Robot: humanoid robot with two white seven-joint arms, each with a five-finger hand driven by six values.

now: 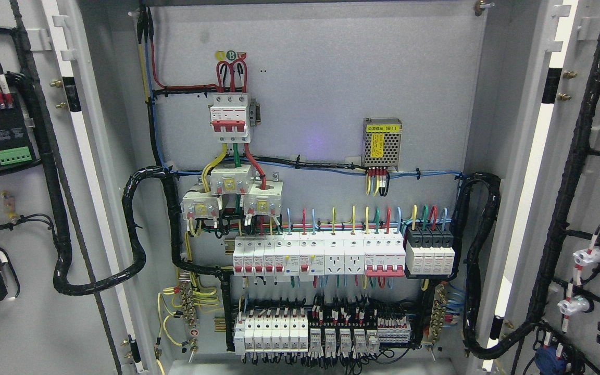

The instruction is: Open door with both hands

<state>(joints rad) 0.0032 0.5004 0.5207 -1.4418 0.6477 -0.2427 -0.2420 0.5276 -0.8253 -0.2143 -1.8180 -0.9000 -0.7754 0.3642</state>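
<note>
A grey electrical cabinet fills the head view, with both doors swung wide. The left door shows its inner face at the picture's left, carrying black cable looms and a green terminal block. The right door stands out at the right, also showing its wired inner face. Between them the back panel lies fully exposed. Neither of my hands nor any arm appears in the picture.
On the panel sit a red-and-white main breaker, three current transformers, a small power supply, a row of breakers and sockets and relays below. Thick black looms hang at both hinge sides.
</note>
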